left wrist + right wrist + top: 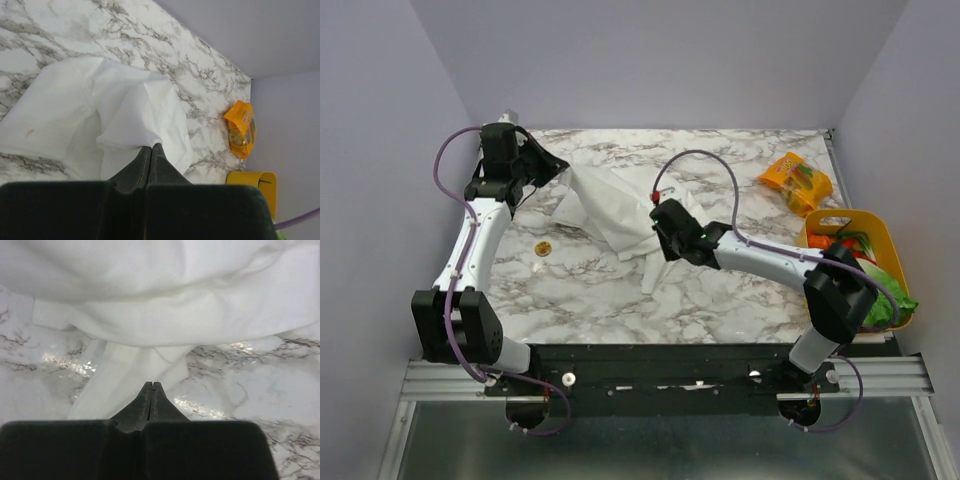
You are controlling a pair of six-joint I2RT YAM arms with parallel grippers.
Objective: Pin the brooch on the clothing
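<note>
Step in hand (judged): spread the shirt (608, 212) flat before pinning. L gripper (151, 146): jaws pressed together, pinching a raised fold of the shirt right at its tips. R gripper (152, 386): jaws pressed together at the edge of a fabric strip; cannot tell whether cloth is caught betw. them. Procedure: draw the two grippers apart slowly, low over the table (720, 290), until one layer lies smooth. Do not drag cloth over the brooch (544, 247). Brooch: tiny gold roundish piece, flat on the tabletop, on the base side of the L gripper, well to the L of the R gripper, apart from the shirt, not held. Shirt: white, thin, crumpled in folds, bunched betw. both grippers; chest print not visible.
</note>
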